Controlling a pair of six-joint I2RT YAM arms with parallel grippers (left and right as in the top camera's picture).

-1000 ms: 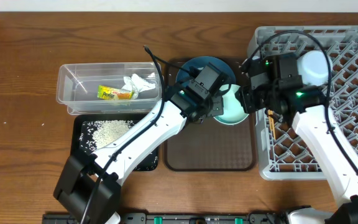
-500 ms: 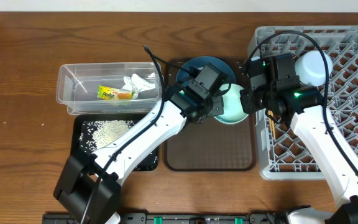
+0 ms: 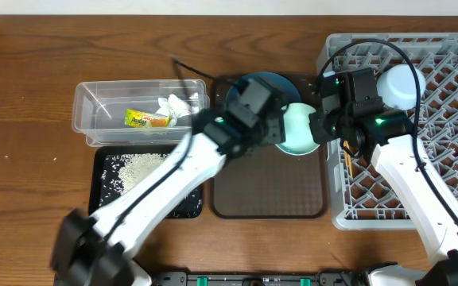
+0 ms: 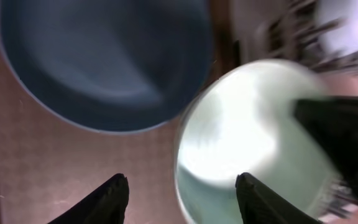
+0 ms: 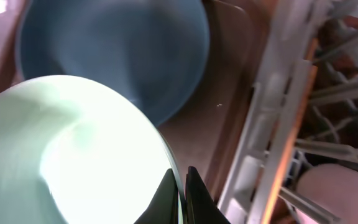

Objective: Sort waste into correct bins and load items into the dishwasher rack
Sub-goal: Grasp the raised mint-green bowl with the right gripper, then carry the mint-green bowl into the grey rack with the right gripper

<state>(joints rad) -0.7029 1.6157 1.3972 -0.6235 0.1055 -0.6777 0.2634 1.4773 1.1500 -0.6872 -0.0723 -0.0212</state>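
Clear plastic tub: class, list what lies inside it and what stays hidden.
Inside the clear tub lie a green-yellow wrapper and a crumpled white tissue. The left arm crosses one corner, hiding whatever is there.

A robot lab bench staged as a dish-clearing station. A white left arm (image 3: 157, 183) and right arm (image 3: 420, 183) rise from the near edge of a wood-grain surface (image 3: 22, 95). A grey dish rack (image 3: 452, 119) fills the right end. A blue bowl (image 3: 249, 82) and a mint bowl (image 3: 299, 131) are at a brown tray (image 3: 269, 191) mid-surface. Left of it, a clear tub (image 3: 94, 111) holds a wrapper (image 3: 147, 119) and tissue (image 3: 172, 103), and a black tray (image 3: 98, 187) holds rice (image 3: 141, 165).
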